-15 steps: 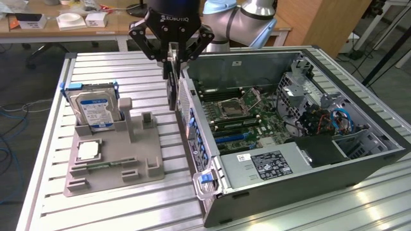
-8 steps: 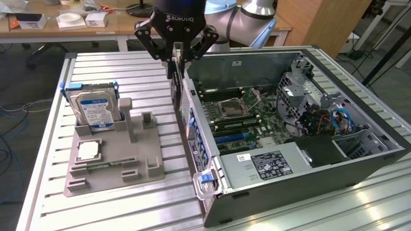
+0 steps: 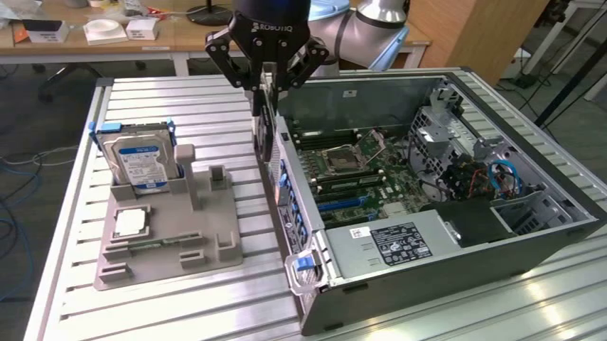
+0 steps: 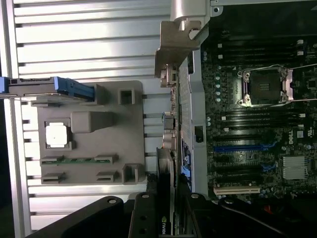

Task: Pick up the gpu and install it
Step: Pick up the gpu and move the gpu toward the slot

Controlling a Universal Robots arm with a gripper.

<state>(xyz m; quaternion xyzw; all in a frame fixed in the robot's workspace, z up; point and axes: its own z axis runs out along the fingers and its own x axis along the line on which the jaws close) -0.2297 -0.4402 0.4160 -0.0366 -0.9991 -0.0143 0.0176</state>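
End effector holds gpu at case's edge.

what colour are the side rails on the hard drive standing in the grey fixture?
Blue side rails on the hard drive; clearest in the exterior view.

gpu cut off by wrist view's edge; gripper seemingly covers its sides
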